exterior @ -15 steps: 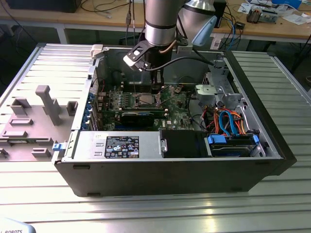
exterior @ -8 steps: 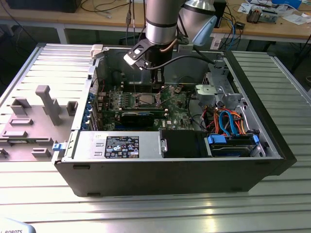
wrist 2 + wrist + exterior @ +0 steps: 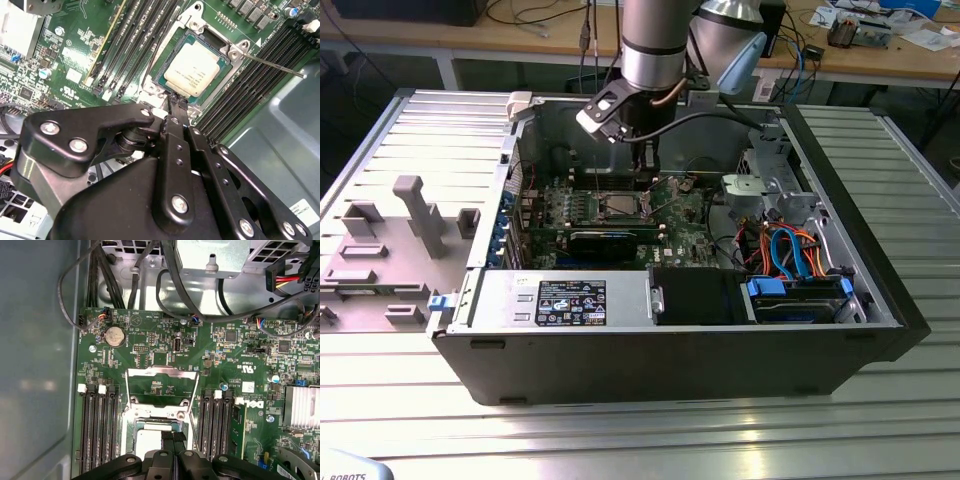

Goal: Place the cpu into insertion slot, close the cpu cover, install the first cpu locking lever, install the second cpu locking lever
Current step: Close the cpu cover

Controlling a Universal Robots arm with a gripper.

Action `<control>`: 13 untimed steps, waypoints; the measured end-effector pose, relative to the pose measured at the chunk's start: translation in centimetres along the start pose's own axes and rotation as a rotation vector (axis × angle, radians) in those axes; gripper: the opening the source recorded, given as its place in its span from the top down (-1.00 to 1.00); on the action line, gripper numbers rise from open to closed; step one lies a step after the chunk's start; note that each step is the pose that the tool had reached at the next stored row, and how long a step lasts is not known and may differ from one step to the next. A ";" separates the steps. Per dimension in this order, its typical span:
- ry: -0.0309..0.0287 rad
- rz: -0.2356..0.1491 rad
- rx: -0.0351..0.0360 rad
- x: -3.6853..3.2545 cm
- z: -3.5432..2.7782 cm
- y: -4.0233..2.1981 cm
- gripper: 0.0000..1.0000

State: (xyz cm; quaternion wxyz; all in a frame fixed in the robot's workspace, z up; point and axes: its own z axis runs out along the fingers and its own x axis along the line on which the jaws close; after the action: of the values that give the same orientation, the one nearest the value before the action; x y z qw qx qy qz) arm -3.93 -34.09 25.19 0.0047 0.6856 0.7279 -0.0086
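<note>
Within the insertion slot [image 3: 226,64] lies the square silvery cpu [image 3: 196,69].

**Exterior view.** Bright, even light falls from above. The ribbed metal bench [image 3: 620,440] returns pale streaks of glare toward its near edge. The interior of the open computer case [image 3: 670,370] lies in softer shade, darkest beneath the arm [image 3: 650,40].

**Second wrist view.** The cpu [image 3: 195,69] appears as a pale, nearly washed-out highlight against the green circuit board [image 3: 75,60]. The black gripper [image 3: 178,104] carries a dull sheen on its screws.

**First wrist view.** The grey case wall [image 3: 35,365] bears a faint diffuse reflection. The cables [image 3: 170,280] cast little shadow.
</note>
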 end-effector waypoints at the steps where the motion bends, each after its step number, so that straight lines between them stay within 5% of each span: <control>1: 0.0001 0.000 0.0000 0.01 -0.01 0.02 0.79; 13: 0.0002 0.000 -0.0001 0.04 -0.10 0.45 0.79</control>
State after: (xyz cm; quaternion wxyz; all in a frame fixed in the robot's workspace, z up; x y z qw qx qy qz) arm -3.49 -34.02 25.29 0.0047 0.6856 0.7279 -0.0085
